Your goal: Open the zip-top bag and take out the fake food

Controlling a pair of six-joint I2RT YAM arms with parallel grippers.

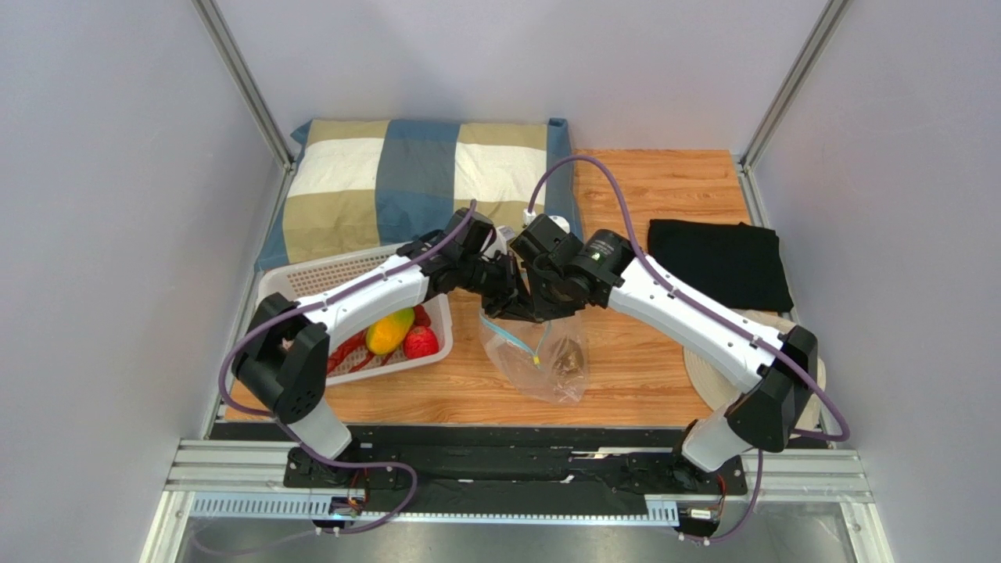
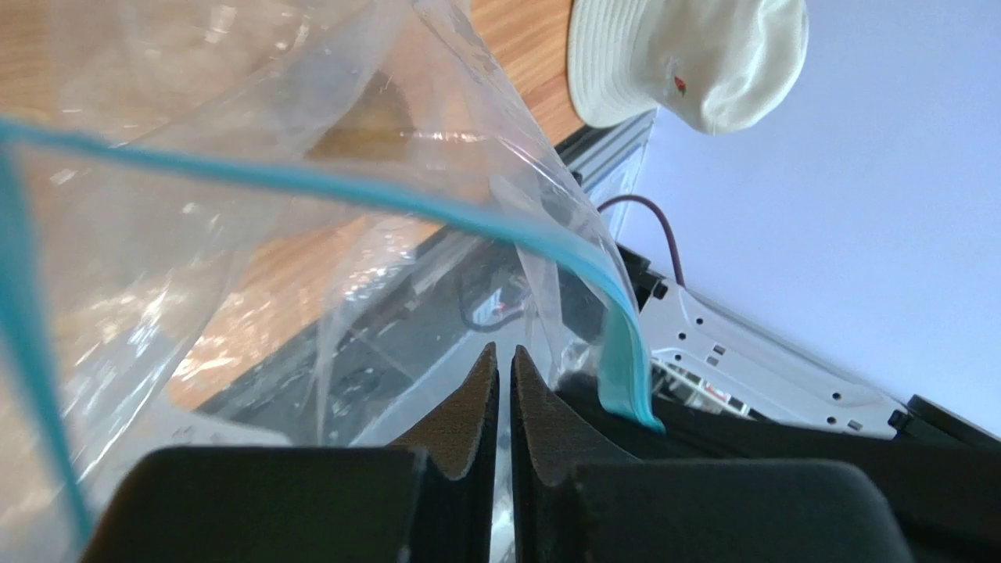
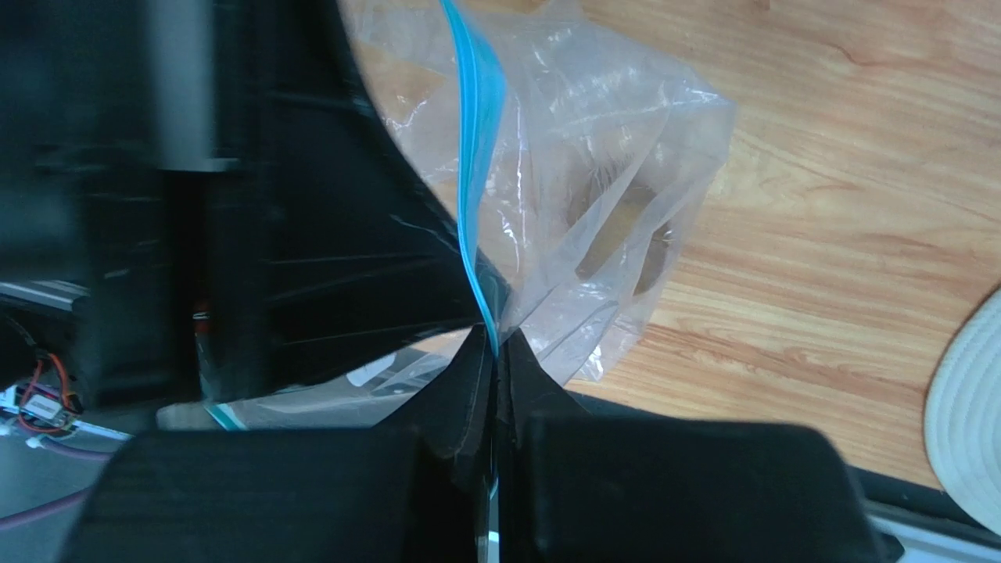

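Observation:
The clear zip-top bag point(image 1: 535, 352) hangs from my right gripper just above the wooden table, its blue zipper strip point(image 3: 476, 129) pulled apart at the top. A small brownish-yellow piece point(image 1: 571, 359) lies inside it and also shows in the right wrist view point(image 3: 611, 229). My left gripper point(image 1: 498, 286) is shut on nothing, at the bag's open mouth. My right gripper point(image 1: 525, 300) is shut on the zipper strip at one side. The mango point(image 1: 388, 332), strawberry point(image 1: 421, 343) and red lobster point(image 1: 347, 352) lie in the white basket point(image 1: 308, 277). The green leafy ball is out of view.
A striped pillow point(image 1: 423, 176) lies at the back. A black cloth point(image 1: 717, 260) lies at the back right. A cream hat point(image 1: 705, 370) sits under the right arm and shows in the wrist views point(image 2: 693, 59) point(image 3: 969, 411). The table's near edge is a metal rail point(image 1: 517, 469).

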